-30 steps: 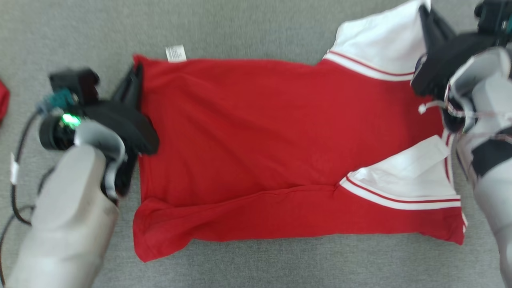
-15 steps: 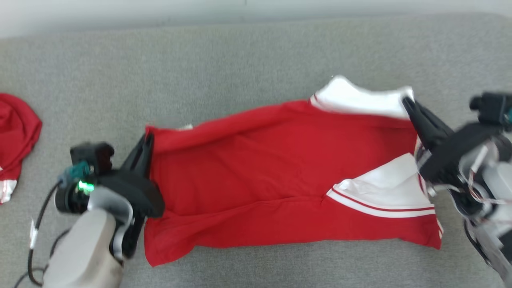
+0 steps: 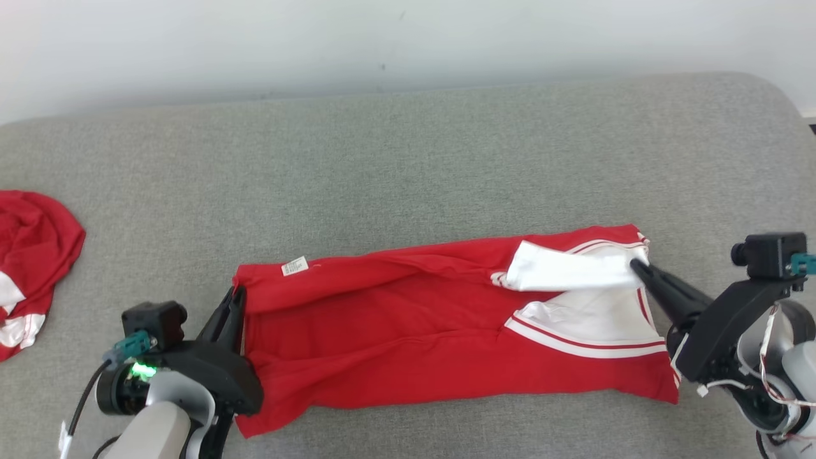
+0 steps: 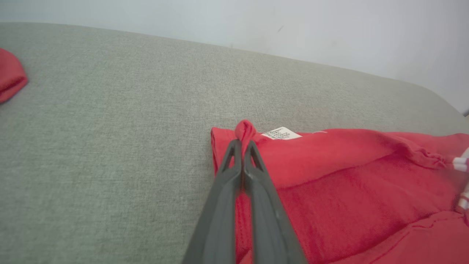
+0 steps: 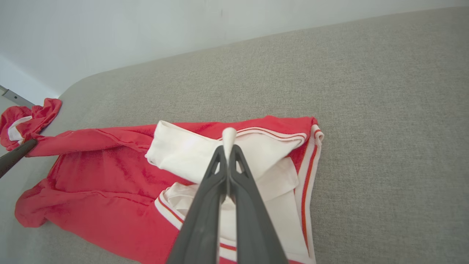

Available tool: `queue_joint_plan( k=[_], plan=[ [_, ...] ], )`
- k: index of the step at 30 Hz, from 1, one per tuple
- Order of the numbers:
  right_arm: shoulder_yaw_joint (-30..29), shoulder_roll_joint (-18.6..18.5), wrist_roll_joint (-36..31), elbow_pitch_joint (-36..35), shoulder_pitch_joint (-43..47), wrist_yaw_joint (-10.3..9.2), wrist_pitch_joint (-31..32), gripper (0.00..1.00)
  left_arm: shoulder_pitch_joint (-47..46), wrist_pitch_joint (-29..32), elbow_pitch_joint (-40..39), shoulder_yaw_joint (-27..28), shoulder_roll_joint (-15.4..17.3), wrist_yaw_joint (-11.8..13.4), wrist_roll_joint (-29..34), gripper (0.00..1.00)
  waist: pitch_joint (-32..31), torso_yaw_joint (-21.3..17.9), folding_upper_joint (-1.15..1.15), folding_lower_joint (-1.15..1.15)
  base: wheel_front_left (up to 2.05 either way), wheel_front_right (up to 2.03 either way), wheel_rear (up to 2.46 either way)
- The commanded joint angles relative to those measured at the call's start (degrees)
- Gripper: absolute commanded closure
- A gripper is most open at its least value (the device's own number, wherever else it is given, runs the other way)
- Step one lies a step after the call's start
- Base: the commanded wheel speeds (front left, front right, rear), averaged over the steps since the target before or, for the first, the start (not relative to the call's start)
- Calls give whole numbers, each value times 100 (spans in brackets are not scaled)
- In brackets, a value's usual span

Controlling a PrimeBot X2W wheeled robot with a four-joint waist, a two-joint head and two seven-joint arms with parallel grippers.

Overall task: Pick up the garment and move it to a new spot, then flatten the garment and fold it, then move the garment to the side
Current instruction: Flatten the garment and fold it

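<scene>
The garment (image 3: 414, 331) is a red shirt with white, red-striped sleeves, lying lengthwise on the grey surface with its far edge raised and doubled toward me. My left gripper (image 3: 237, 294) is shut on the garment's red corner beside the white label (image 3: 294, 266); the left wrist view shows a red tuft pinched at the gripper (image 4: 242, 143) tips. My right gripper (image 3: 635, 264) is shut on the white sleeve (image 5: 183, 154) edge at the garment's (image 5: 110, 176) other end, with white cloth poking out between the right gripper (image 5: 229, 148) tips.
A second red and white cloth (image 3: 32, 255) lies crumpled at the far left edge of the grey padded surface (image 3: 408, 159). A pale wall (image 3: 408, 38) runs along the back, and the surface rounds off at the back right corner.
The head camera has tilted up, bringing the wall into view. Both grippers have carried the garment's far edge toward its near edge, so the flat shirt now lies narrower and partly doubled.
</scene>
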Motion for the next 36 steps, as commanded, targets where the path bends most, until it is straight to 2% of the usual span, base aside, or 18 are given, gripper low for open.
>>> queue_joint_plan(
  k=[1, 5, 6, 7, 8, 9, 10, 16, 20, 26, 28, 32, 36],
  plan=[
    [-28, 31, 0, -46, 114, -13, 62, 100, 95, -53, 13, 1, 27, 9, -44, 100, -47, -44, 0, 2, 0, 0, 0],
    [-72, 71, -108, -191, 317, -13, 311, 100, 227, -82, 99, -13, 0, -7, -87, 100, -75, -70, 0, 2, 0, 0, 0],
    [-84, 87, -134, -200, 372, -13, 370, 100, 242, -98, 125, -10, -8, -2, -104, 91, -79, -74, 0, 2, 0, 0, 0],
    [-95, 111, -142, -210, 428, -13, 427, 100, 262, -115, 151, -13, -12, 1, -115, 67, -84, -77, 0, 2, 0, 0, 0],
    [-90, 137, -149, -216, 486, -13, 516, 72, 285, -133, 179, -18, -16, -3, -115, 0, -92, -77, 0, 2, 0, 0, 0],
    [-67, 145, -146, -243, 538, -13, 621, 21, 306, -158, 204, -12, -18, -4, -116, 0, -102, -76, 0, 2, 0, 0, 0],
    [-72, 145, -162, -270, 575, -13, 696, 0, 329, -199, 223, -1, -27, -4, -118, 0, -114, -76, 0, 2, 0, 0, 0],
    [-171, 123, -538, -339, 821, -13, 848, 0, 574, -479, 133, 237, -46, 22, -80, 0, -278, -61, 0, 2, 0, 0, 0],
    [-419, 173, -683, -409, 1029, -13, 776, 0, 920, -520, -674, 762, -118, -58, 315, 0, -441, 2, 0, 2, 0, 0, 0],
    [-920, 360, -835, -438, 1342, -13, 737, 0, 1863, -515, -1984, 1845, -574, -323, 1183, 0, -643, 78, 0, 2, 0, 0, 0],
    [-1017, 402, -871, -413, 1387, -13, 743, 0, 2013, -515, -2120, 1993, -674, -373, 1323, 0, -676, 93, 0, 2, 0, 0, 0],
    [-1400, 675, -1039, -299, 1468, -13, 790, 0, 2490, -515, -2472, 2511, -1008, -559, 1774, 0, -755, 120, 0, 2, 0, 0, 0],
    [-1703, 942, -1276, -74, 1367, -13, 938, 0, 2796, -516, -2606, 2858, -1206, -676, 2016, 0, -765, 134, 0, 2, 0, 0, 0]
  ],
)
